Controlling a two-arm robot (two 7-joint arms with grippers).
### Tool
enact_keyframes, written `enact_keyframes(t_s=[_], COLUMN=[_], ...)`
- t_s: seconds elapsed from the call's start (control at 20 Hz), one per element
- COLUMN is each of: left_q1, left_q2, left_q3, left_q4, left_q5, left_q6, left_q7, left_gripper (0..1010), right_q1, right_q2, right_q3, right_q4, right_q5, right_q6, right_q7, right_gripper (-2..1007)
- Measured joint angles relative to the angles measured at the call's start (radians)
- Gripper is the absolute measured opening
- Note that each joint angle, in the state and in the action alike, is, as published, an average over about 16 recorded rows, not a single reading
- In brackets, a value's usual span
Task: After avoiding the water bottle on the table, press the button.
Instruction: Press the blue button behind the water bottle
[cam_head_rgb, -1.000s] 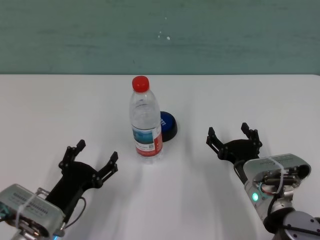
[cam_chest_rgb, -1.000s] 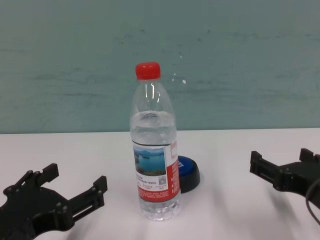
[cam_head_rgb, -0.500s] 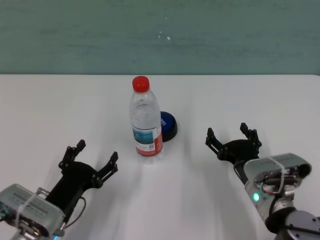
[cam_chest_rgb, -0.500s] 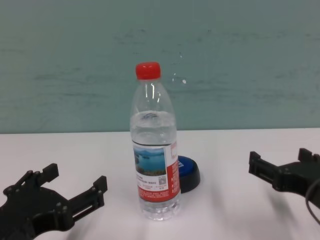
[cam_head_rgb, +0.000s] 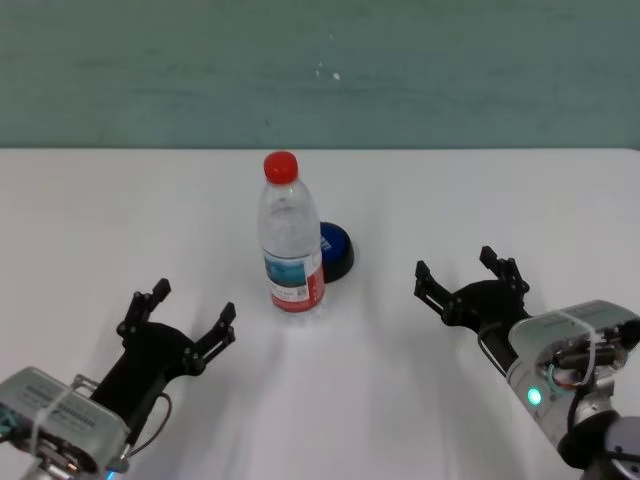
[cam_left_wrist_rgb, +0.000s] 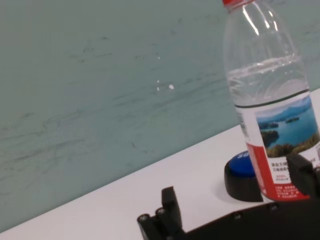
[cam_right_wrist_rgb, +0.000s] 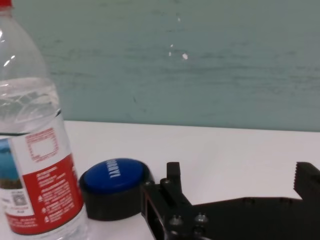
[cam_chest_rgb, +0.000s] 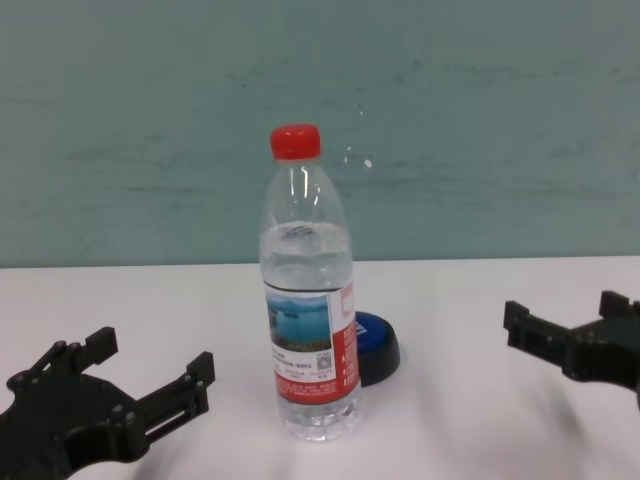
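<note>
White table — water bottle upright, button just behind.

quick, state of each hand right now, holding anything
Left hand: open, holding nothing, low over the table, on the water bottle's left.
Right hand: open, holding nothing, on the right of the button.

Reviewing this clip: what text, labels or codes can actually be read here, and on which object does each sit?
Button: white lettering on the blue dome, too blurred to read.
Water bottle: small print on the red part of its label, too small to read.
Water bottle: a square code on the label, not decodable.
Nothing else carries text.
</note>
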Motion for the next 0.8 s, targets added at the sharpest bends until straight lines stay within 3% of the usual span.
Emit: enact_keyframes(t_s=[0.4, 0.8], left_q1=[0.000, 0.000], left_q2=[0.000, 0.000], left_q3=[0.000, 0.000], left_q4=[0.000, 0.000], left_q5=[0.000, 0.000], left_q6=[0.000, 0.000], left_q7=[0.000, 0.000], left_gripper=[1000, 1000], right_q1=[-0.001, 0.010], right_q2=[0.057, 0.121], right_q3=[0.008, -0.026], right_q4=[-0.063, -0.121], right_q5=[0.038, 0.070], right_q6=[0.071, 0.133], right_q7=[0.119, 0.203], right_gripper=[1004, 1004])
